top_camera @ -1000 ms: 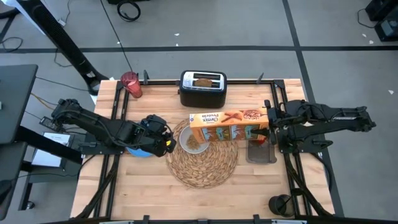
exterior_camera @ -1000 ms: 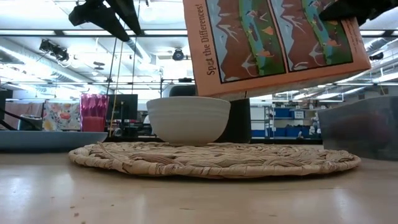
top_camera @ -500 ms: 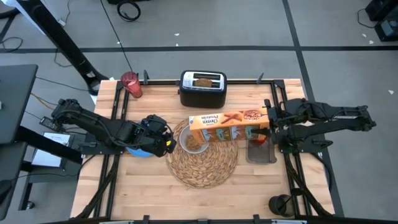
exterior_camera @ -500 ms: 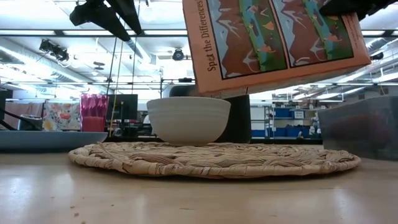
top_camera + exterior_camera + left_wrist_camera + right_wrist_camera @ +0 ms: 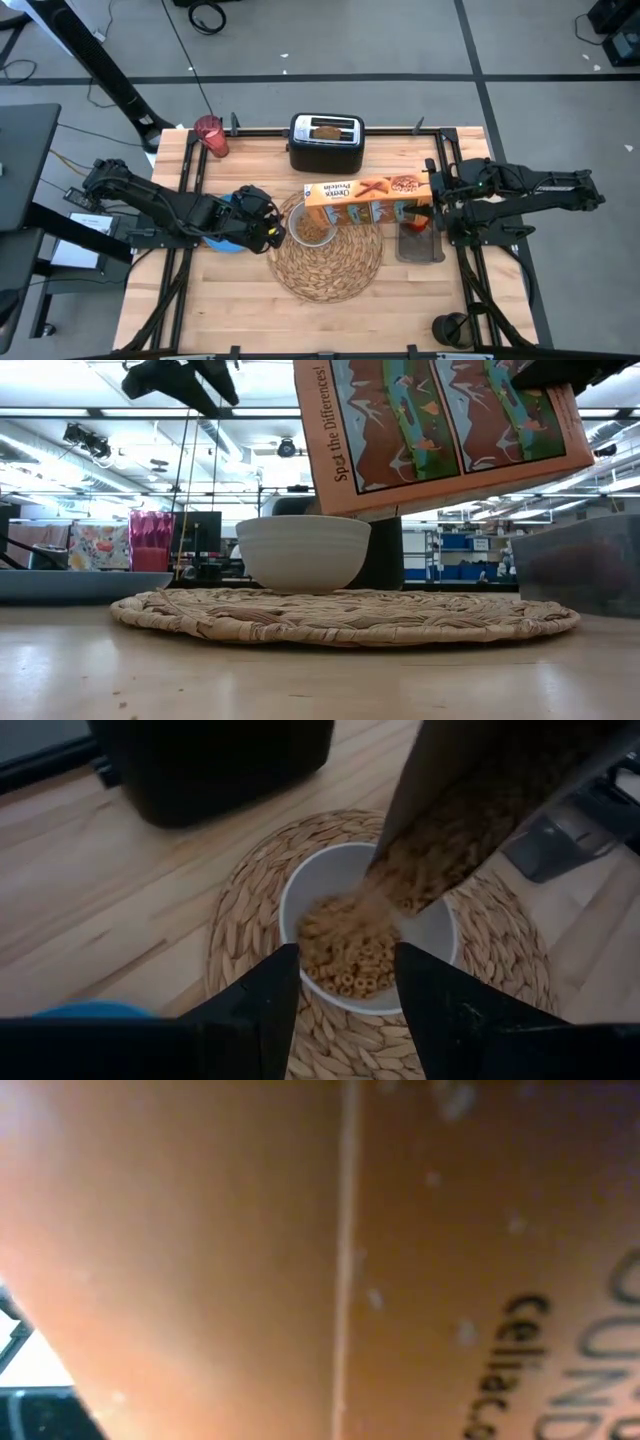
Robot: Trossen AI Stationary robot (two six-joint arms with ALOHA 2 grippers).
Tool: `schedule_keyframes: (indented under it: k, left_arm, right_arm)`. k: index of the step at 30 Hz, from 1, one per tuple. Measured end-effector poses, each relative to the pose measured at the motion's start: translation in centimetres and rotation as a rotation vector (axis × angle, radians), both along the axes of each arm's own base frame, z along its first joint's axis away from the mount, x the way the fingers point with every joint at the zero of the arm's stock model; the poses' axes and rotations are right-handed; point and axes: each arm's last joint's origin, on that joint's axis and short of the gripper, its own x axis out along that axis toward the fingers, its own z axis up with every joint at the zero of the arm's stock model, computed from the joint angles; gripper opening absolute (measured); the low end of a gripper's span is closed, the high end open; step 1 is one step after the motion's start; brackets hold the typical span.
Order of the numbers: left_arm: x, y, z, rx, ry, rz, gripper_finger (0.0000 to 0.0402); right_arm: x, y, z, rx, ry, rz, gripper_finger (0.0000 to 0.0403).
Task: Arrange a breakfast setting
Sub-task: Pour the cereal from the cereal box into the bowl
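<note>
A round woven placemat (image 5: pixel 335 262) lies at the table's middle, and a white bowl (image 5: pixel 312 229) of cereal rings (image 5: pixel 350 955) stands on its left part. My right gripper (image 5: pixel 434 200) is shut on an orange cereal box (image 5: pixel 368 202), which is tilted over the bowl. My left gripper (image 5: pixel 340 990) is open and empty, above the blue plate (image 5: pixel 222 242) just left of the bowl. The toast (image 5: pixel 326 128) sticks out of the black toaster (image 5: pixel 326 145). The pink-red cup (image 5: pixel 210 135) stands at the far left. The spoon is out of view. My right gripper holds the cereal box by its right end (image 5: pixel 426 200), coming level from the table's right. One finger shows against the box's side. The box is lifted clear and tilted, its open left end (image 5: pixel 420 880) down over the bowl, with cereal spilling from it.
A grey bin (image 5: pixel 420 247) stands right of the placemat with something red (image 5: pixel 418 226) in it, perhaps the apple. Bare wood lies along the table's near edge.
My left gripper has edged a little toward the bowl. The cereal box stays tilted over the bowl in my right gripper.
</note>
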Motion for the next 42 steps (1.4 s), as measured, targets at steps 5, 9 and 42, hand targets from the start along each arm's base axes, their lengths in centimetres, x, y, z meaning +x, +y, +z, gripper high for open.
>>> schedule_keyframes:
  k: [5, 9, 42]
  left_arm:
    - [0.0, 0.0, 0.0, 0.001, -0.002, -0.001, 0.0171]
    - [0.0, 0.0, 0.0, 0.001, -0.001, -0.001, 0.0171]
    - [0.3, -0.1, 0.3, -0.009, -0.045, 0.004, 0.0171]
  right_arm:
    - [0.0, 0.0, 0.0, 0.000, 0.001, 0.000, 0.0267]
    - [0.0, 0.0, 0.0, 0.000, 0.001, 0.000, 0.0267]
    - [-1.3, 0.2, 0.1, 0.059, -0.014, 0.040, 0.0267]
